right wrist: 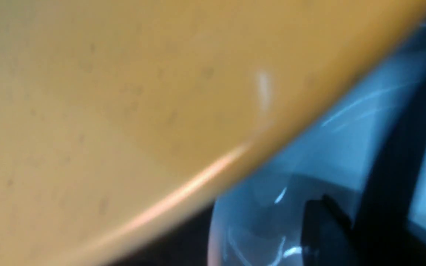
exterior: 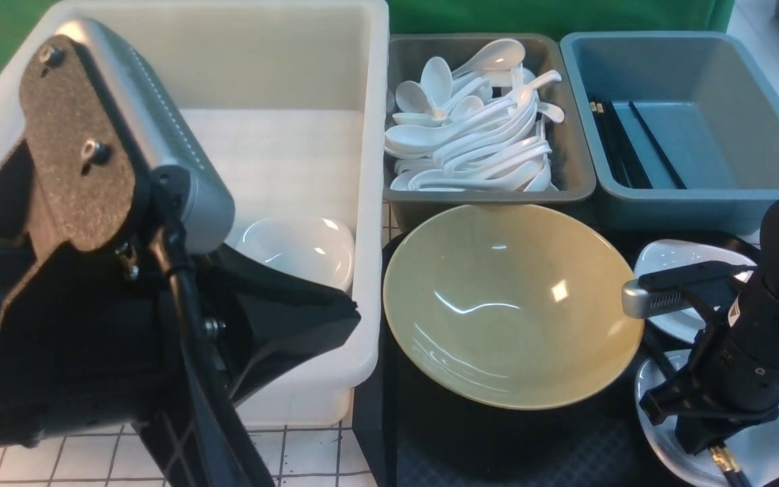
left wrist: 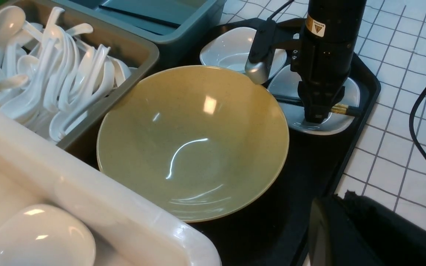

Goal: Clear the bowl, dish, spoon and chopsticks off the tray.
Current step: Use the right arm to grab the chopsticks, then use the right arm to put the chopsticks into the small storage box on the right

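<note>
The olive-yellow bowl (exterior: 511,304) (left wrist: 194,144) stands empty on the black tray (exterior: 498,446) (left wrist: 301,166). To its right are two white dishes, a far dish (exterior: 673,260) (left wrist: 231,51) and a near dish (exterior: 768,453) (left wrist: 331,127). The black chopsticks (exterior: 724,461) (left wrist: 342,109) lie across the near dish, gold bands showing. My right gripper (exterior: 697,439) (left wrist: 314,119) points down onto that dish, shut on the chopsticks. My left gripper (left wrist: 346,229) hangs over the white tub's near corner, shut and holding nothing. The spoon is not in view on the tray.
The deep white tub (exterior: 369,203) at the left holds a white dish (exterior: 301,247). Behind the tray, a grey bin (exterior: 575,176) is piled with several white soup spoons. A blue bin (exterior: 734,203) beside it holds black sticks (exterior: 623,149). White gridded tabletop (left wrist: 394,147) surrounds the tray.
</note>
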